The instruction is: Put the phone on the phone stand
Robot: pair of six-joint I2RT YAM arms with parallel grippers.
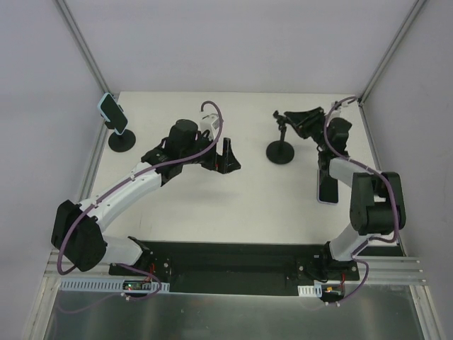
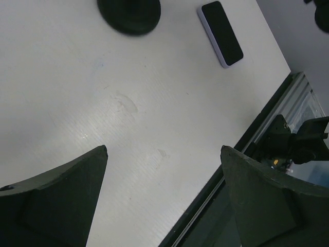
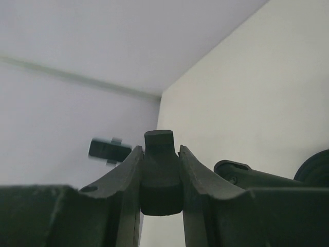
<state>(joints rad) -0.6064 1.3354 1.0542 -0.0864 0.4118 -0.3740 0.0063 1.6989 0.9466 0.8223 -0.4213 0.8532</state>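
A phone with a dark screen and pale case lies flat on the white table at the right, partly under my right arm. It also shows in the left wrist view. A black phone stand with a round base stands mid-right. My right gripper is shut on the stand's top piece, with its fingers pressed on both sides of it. My left gripper is open and empty above the middle of the table, left of that stand; its fingertips are wide apart.
A second stand at the far left corner holds another phone, which shows blurred in the right wrist view. White walls enclose the table. A black rail runs along the near edge.
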